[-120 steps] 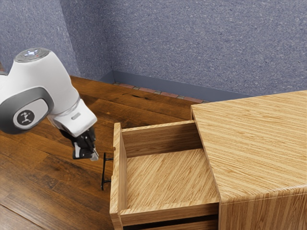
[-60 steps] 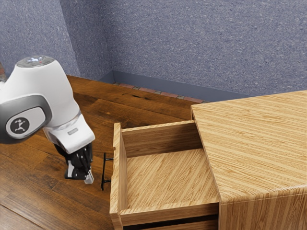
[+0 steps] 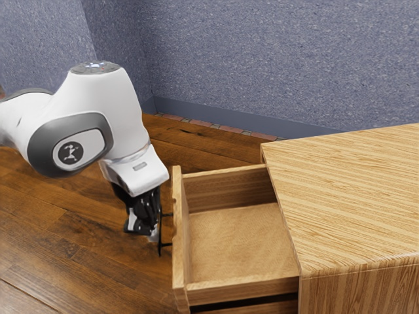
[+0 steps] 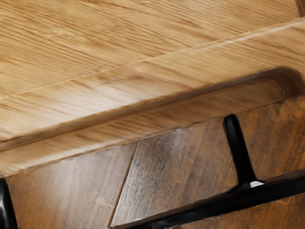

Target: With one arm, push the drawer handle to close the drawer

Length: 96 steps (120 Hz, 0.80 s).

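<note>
The gripper (image 3: 154,235) is sitting at the black handle (image 3: 160,250), its opening impossible to tell; the handle is jutting from the front of the drawer (image 3: 179,261), which is standing open from the cabinet (image 3: 347,196). The arm (image 3: 121,121) is bearing a round emblem (image 3: 70,153), its pale mark unreadable
</note>
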{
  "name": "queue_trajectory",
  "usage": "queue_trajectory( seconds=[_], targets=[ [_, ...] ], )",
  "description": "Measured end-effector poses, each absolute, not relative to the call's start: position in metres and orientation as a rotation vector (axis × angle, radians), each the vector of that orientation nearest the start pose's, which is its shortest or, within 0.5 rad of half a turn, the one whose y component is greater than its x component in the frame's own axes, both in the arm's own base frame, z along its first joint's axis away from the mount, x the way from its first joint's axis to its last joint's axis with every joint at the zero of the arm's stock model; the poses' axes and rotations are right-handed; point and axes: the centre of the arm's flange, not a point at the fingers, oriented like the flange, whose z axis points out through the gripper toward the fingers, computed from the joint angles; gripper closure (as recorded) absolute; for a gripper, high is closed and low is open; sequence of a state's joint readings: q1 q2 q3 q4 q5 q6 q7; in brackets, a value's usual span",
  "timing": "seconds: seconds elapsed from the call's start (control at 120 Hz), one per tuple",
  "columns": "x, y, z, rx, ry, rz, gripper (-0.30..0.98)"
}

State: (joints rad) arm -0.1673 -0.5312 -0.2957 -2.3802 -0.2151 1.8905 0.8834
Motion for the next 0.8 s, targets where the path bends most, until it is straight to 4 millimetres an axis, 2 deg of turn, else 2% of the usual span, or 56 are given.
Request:
queue_trajectory(
  seconds=[0.383,0.65,0.8],
  targets=[
    [0.393,-0.247,0.513,-2.574,1.921,-0.112,0.79],
    [0.415,-0.276,0.507,-2.573,1.959,-0.12,0.79],
    [0.421,-0.289,0.506,-2.579,1.96,-0.139,0.79]
  ],
)
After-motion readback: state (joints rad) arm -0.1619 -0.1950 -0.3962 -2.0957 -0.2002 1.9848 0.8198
